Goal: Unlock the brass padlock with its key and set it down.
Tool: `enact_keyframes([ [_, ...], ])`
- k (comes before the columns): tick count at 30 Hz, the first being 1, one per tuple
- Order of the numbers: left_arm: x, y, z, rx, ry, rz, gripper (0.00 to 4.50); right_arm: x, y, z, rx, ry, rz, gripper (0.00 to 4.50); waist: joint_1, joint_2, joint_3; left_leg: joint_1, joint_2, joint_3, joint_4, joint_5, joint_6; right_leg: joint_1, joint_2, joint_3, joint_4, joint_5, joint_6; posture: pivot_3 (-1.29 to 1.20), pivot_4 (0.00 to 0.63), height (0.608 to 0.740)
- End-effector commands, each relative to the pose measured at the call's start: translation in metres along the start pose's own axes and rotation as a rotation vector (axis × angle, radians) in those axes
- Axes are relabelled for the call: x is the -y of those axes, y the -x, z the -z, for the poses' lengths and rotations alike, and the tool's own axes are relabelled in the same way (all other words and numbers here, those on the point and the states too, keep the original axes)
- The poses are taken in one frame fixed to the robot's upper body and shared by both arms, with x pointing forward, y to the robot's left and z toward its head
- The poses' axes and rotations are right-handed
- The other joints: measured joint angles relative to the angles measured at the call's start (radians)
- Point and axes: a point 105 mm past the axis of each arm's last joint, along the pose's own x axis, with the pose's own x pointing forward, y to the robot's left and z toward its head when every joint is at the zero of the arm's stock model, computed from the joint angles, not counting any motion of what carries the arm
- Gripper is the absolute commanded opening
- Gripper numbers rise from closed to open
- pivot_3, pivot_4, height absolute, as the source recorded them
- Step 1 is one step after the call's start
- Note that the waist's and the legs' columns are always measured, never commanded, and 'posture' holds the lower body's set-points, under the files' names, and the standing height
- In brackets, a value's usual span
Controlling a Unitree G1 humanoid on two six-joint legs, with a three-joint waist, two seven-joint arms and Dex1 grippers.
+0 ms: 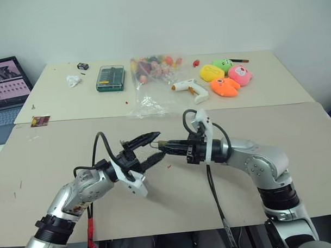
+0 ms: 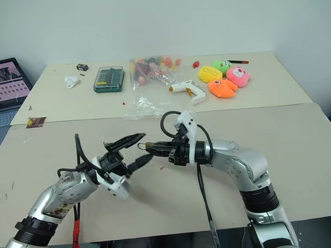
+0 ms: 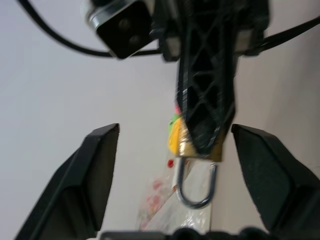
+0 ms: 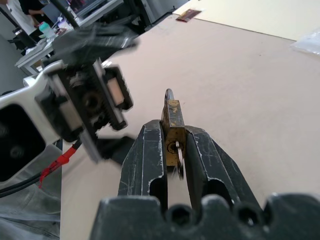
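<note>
The brass padlock (image 4: 173,131) is sitting clamped between the two black fingers of the right gripper (image 4: 172,150), held above the tan table (image 1: 252,126) near its middle. The right wrist view is showing what the head views are not: the lock's worn brass body squeezed edge-on between the fingers, with a small silver key (image 4: 179,162) sticking out of its keyhole end toward the camera. The left wrist view is giving the other side: the silver U-shaped shackle (image 3: 196,186) hanging out of the brass body beyond the right gripper's fingertip, though whether the shackle is released cannot be told. In the head views the lock is showing as no more than a small brass glint at the right fingertips.

The left gripper (image 1: 147,151) is standing wide, its fingers spread on either side of the padlock without touching it. The two grippers are meeting tip to tip, the left arm reaching in from 8 o'clock and the right from 4 o'clock.

Farther out, at 12 o'clock, a clear plastic bag of colourful pieces (image 1: 153,75) is lying; a white glue gun (image 1: 190,90) and plush toys (image 1: 227,78) are at 1 o'clock. A green screwdriver-bit case (image 1: 110,78) is at 11 o'clock, a small reddish-brown card (image 1: 40,121) at 10 o'clock, and a laptop (image 1: 5,91) beyond it.
</note>
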Motion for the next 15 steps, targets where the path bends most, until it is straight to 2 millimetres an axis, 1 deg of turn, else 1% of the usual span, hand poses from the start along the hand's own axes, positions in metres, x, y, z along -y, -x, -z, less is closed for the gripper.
enact_keyframes([
  [1,-0.015,0.005,0.002,0.051,0.015,-0.013,4.45,0.000,0.009,-0.018,0.039,0.059,-0.008,0.25,0.001,0.000,0.000,0.000,0.000,0.000,0.000,0.000,0.000,0.000,0.000,0.000,0.000,0.000,0.000,0.00,0.150,0.740],
  [3,-0.018,0.009,0.009,0.036,0.025,-0.007,4.45,0.001,0.013,-0.017,0.031,0.066,-0.006,0.25,0.002,0.000,0.000,0.000,0.000,0.000,0.000,0.000,0.000,0.000,0.000,0.000,0.000,0.000,0.000,0.00,0.150,0.740],
  [5,-0.013,0.012,0.013,0.034,0.035,0.037,4.45,0.003,0.017,-0.017,0.026,0.071,0.002,0.25,0.001,0.000,0.000,0.000,0.000,0.000,0.000,0.000,0.000,0.000,0.000,0.000,0.000,0.000,0.000,0.00,0.150,0.740],
  [7,-0.010,0.017,0.021,0.004,0.090,0.064,4.45,0.005,0.024,-0.018,0.024,0.077,0.006,0.25,0.000,0.000,0.000,0.000,0.000,0.000,0.000,0.000,0.000,0.000,0.000,0.000,0.000,0.000,0.000,0.00,0.150,0.740],
  [9,-0.012,0.018,0.026,-0.015,0.122,0.064,4.45,0.005,0.027,-0.019,0.024,0.080,0.004,0.25,-0.001,0.000,0.000,0.000,0.000,0.000,0.000,0.000,0.000,0.000,0.000,0.000,0.000,0.000,0.000,0.00,0.150,0.740],
  [10,-0.018,0.019,0.034,-0.051,0.148,0.034,4.45,0.003,0.031,-0.020,0.019,0.091,-0.007,0.25,-0.001,0.000,0.000,0.000,0.000,0.000,0.000,0.000,0.000,0.000,0.000,0.000,0.000,0.000,0.000,0.00,0.150,0.740],
  [12,-0.030,0.021,0.055,-0.135,0.265,-0.048,4.45,0.003,0.038,-0.022,0.022,0.115,-0.014,0.25,0.001,0.000,0.000,0.000,0.000,0.000,0.000,0.000,0.000,0.000,0.000,0.000,0.000,0.000,0.000,0.00,0.150,0.740],
  [13,-0.029,0.021,0.064,-0.172,0.363,-0.057,4.45,0.002,0.040,-0.024,0.025,0.120,-0.021,0.25,0.002,0.000,0.000,0.000,0.000,0.000,0.000,0.000,0.000,0.000,0.000,0.000,0.000,0.000,0.000,0.00,0.150,0.740],
  [15,-0.028,0.019,0.074,-0.206,0.517,-0.073,4.45,0.000,0.043,-0.026,0.028,0.130,-0.039,0.25,0.001,0.000,0.000,0.000,0.000,-0.001,0.001,0.000,0.000,0.001,0.000,-0.001,0.000,0.000,0.000,0.00,0.150,0.740],
])
